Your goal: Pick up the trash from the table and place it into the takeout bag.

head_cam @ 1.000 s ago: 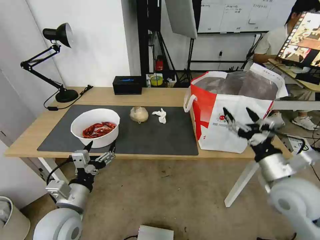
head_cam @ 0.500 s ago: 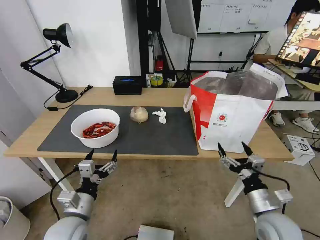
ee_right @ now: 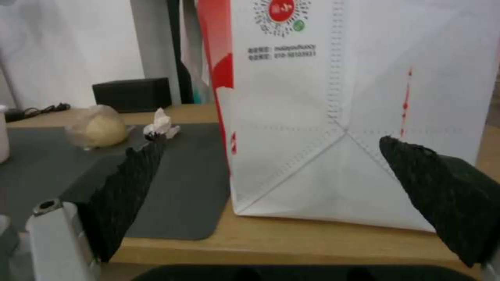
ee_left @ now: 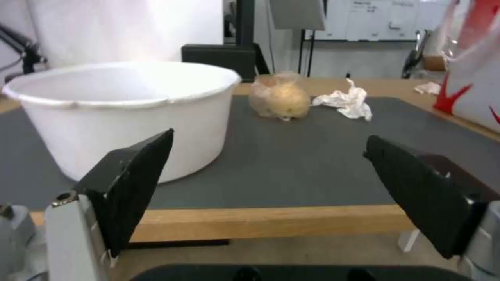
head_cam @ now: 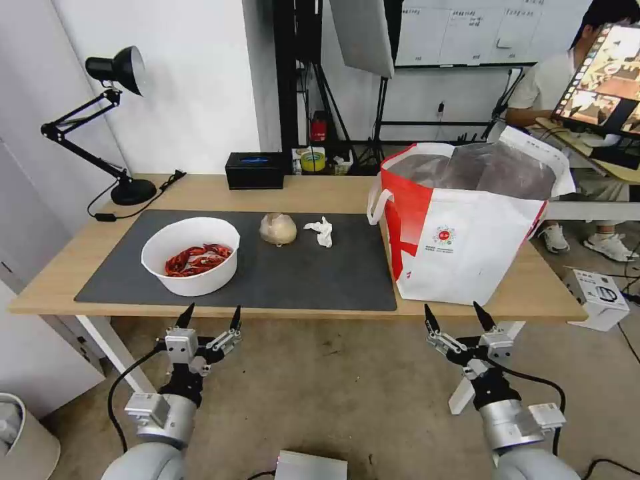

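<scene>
A white round bowl (head_cam: pixel 191 256) of red crayfish shells stands on the dark mat at the left. To its right lie a beige plastic-wrapped lump (head_cam: pixel 278 229) and a crumpled white tissue (head_cam: pixel 321 231). The white and red takeout bag (head_cam: pixel 467 220) stands upright and open at the table's right end. My left gripper (head_cam: pixel 210 315) hangs open short of the table's (head_cam: pixel 213 191) front edge, in front of the bowl (ee_left: pixel 122 113). My right gripper (head_cam: pixel 455 315) is open too, just short of the edge in front of the bag (ee_right: pixel 359 109). Both hold nothing.
A black tissue box (head_cam: pixel 255 171) sits at the table's back edge. A black desk lamp (head_cam: pixel 113 127) stands at the back left with its cable on the wood. The table's white leg (head_cam: pixel 480 373) is close behind my right gripper. A small white box (head_cam: pixel 597 298) lies on the floor at right.
Both arms have come down but are still above table height. The right gripper moved farthest, from in front of the bag's side down and leftward. Nothing on the table moved.
</scene>
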